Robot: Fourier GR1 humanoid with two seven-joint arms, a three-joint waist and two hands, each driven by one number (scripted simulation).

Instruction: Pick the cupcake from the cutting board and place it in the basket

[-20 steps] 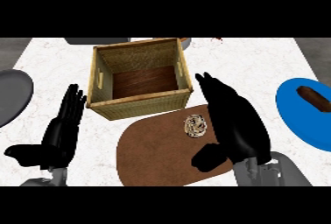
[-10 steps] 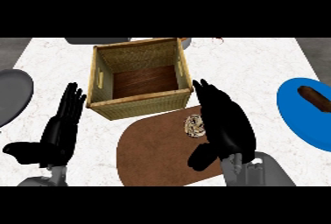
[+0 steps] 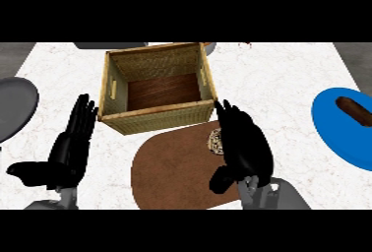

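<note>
Beside cupcake (image 3: 216, 141), right hand (image 3: 245, 147)

My right hand (image 3: 243, 147) covers most of the cupcake (image 3: 215, 141) and the cutting board (image 3: 174, 172) runs past the bottom edge; blue plate (image 3: 341, 138) and grey plate (image 3: 13, 106) clipped at the sides.

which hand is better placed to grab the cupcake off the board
The right hand: it hangs over the cutting board, right beside the cupcake, fingers straight. The left hand rests open off the board, on the left side.
</note>
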